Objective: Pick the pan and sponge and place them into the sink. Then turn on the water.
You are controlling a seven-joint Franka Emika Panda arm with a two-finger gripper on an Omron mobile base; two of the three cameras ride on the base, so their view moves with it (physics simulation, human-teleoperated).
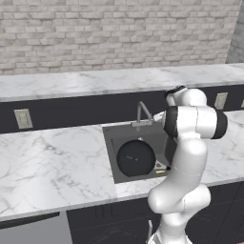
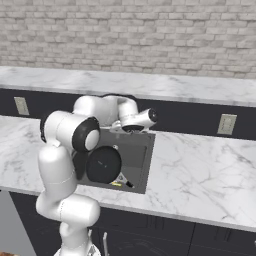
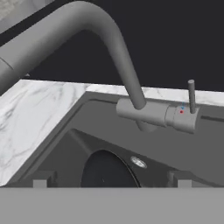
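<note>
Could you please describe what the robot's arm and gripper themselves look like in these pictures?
The arm is made of glossy white, rounded tubular segments with dark, nearly black bands at the joints, rising from a bulbous white base link. No cables or markings can be made out on it. The gripper shows as two small, grey, square-ended finger tips in the hand view.

Right of centre in the frame, the sink (image 1: 111, 157) is sunk into the marble counter (image 1: 47, 164). The pan (image 1: 136, 158) sits tilted inside it. At the basin's lower right edge, beside the arm (image 1: 188, 157), a small yellow sliver is probably the sponge (image 1: 160, 171). The faucet (image 1: 142, 113) rises behind the basin.
</note>
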